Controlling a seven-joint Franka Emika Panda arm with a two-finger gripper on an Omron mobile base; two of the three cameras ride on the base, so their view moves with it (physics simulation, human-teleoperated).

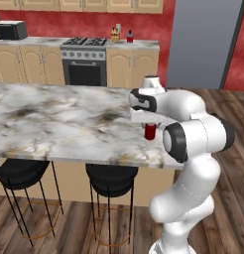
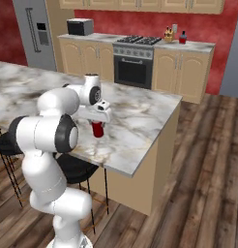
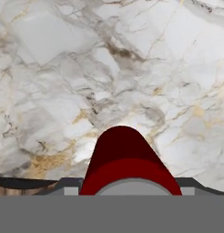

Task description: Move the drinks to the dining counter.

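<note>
Dark-red can [image 3: 127, 161] sits directly under the claw [image 1: 150, 124], at six o'clock in the hand view, held upright in the air above the marbled dining counter [image 1: 59, 124] close to its near edge. The claw is pinching it. Black bar stools [image 1: 111, 181] stand below the counter's near edge. Beyond, at twelve o'clock in the left base view, the bottle [image 1: 130, 36] stands beside a knife block [image 1: 114, 34] on the far worktop [image 1: 139, 44], right of the stove [image 1: 84, 60].
</note>
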